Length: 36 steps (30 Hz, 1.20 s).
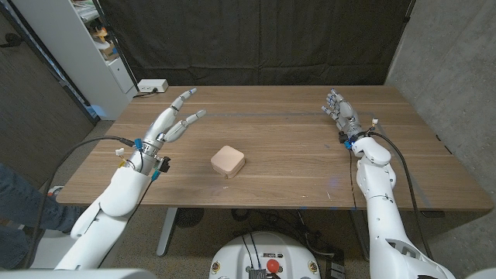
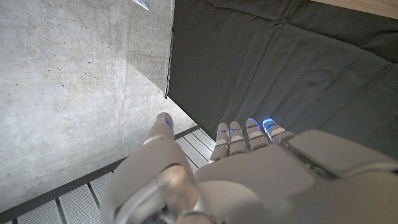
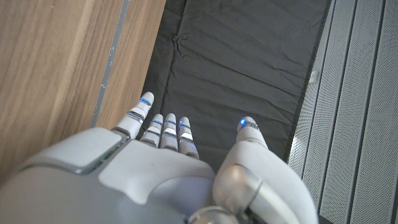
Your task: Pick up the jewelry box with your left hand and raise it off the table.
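A small beige jewelry box (image 1: 228, 161) with rounded corners sits closed on the wooden table (image 1: 279, 186), a little left of the middle. My left hand (image 1: 172, 124) hovers to the box's left and slightly behind it, fingers spread and stretched forward, holding nothing and well apart from the box. My right hand (image 1: 342, 113) is over the table's far right part, fingers apart and empty. The left wrist view shows the palm side of my left hand (image 2: 249, 180) against a dark curtain. In the right wrist view my right hand (image 3: 168, 168) points past the table's edge.
A white power strip (image 1: 152, 87) lies at the table's back left corner. A white shelf unit (image 1: 101, 46) stands beyond the left side, and a black curtain (image 1: 256, 39) hangs behind the table. A person's leg in jeans (image 1: 15, 201) shows at the left edge.
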Available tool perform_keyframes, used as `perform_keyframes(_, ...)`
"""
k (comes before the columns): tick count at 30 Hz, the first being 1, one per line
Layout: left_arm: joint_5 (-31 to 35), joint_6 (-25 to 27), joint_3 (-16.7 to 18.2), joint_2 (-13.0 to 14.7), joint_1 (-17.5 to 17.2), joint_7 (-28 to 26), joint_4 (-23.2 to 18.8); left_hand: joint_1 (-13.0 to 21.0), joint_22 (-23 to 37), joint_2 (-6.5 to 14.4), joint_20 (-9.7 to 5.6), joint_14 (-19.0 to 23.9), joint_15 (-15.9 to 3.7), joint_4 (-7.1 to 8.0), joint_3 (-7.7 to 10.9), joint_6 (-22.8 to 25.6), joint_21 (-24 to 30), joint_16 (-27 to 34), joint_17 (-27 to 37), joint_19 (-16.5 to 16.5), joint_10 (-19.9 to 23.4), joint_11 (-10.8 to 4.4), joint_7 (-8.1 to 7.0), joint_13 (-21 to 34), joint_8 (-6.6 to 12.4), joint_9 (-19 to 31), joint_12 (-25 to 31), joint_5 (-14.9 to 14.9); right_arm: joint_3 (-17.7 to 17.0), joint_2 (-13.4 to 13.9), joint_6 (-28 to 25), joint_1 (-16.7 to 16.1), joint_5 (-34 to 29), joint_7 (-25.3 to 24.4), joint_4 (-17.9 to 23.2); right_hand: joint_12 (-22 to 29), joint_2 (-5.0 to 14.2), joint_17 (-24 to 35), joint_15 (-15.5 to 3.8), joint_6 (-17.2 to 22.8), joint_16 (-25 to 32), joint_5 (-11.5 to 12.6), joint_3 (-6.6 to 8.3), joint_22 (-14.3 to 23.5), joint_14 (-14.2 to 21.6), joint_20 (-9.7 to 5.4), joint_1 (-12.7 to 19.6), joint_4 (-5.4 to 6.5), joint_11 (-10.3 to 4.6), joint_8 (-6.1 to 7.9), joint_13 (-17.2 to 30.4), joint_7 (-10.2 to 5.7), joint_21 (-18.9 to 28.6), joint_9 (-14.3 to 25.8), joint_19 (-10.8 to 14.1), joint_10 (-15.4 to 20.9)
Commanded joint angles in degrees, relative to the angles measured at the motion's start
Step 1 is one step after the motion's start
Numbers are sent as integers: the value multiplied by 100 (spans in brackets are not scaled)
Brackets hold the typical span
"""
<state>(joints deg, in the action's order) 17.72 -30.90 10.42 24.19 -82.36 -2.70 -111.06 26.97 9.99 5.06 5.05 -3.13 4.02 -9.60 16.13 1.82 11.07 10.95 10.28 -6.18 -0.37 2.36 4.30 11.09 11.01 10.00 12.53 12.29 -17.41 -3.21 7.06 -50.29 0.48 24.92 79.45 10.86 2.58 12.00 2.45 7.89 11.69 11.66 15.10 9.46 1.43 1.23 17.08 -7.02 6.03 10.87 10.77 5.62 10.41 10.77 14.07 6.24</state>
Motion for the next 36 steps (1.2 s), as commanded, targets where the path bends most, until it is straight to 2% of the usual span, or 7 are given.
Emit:
perform_keyframes(1, 194, 110, 50, 102, -39, -61, -77, 122, 7, -51, 37, -1, 84, -47, 16, -83, 18, -4, 10, -1, -72, 17, 16, 13, -24, 31, -30, -14, 36, -16, -37, 21, -25, -44, 0, 39, -1, -6, 61, 9, 16, 31, -16, 22, 3, 34, 60, -18, 0, 38, 19, -28, 37, 14, 11, 1)
perform_keyframes(23, 635, 606, 116, 412, -32, 45, -454, 388, 2, -171, 89, -9, 84, -90, 69, -239, 30, -8, 15, 76, -136, -47, -9, 22, -35, 38, -48, 16, 61, -29, 27, 83, -26, -122, -92, 38, 1, -4, 59, 8, 17, 31, -29, 22, 2, 38, 54, -14, -5, 37, 19, -26, 36, 14, 3, -3)
perform_keyframes(26, 724, 674, 132, 442, -64, 41, -519, 464, 1, -198, 111, -24, 86, -97, 86, -284, 28, -14, 15, 84, -152, -93, -18, 25, -38, 40, -51, 26, 67, -29, 42, 81, -24, -119, -96, 38, 0, -4, 62, 9, 17, 31, -30, 22, 4, 36, 56, -15, -5, 38, 19, -25, 37, 14, 5, -4)
perform_keyframes(36, 1023, 869, 214, 551, -223, 44, -763, 616, 0, -257, 139, -79, 110, -103, 116, -361, 16, -31, 18, 79, -214, -96, -38, 33, -37, 45, -66, 44, 99, -19, 69, 71, -29, -105, -99, 37, 4, -4, 61, 10, 17, 32, -33, 22, 2, 43, 55, -13, 0, 38, 19, -26, 36, 14, 0, -8)
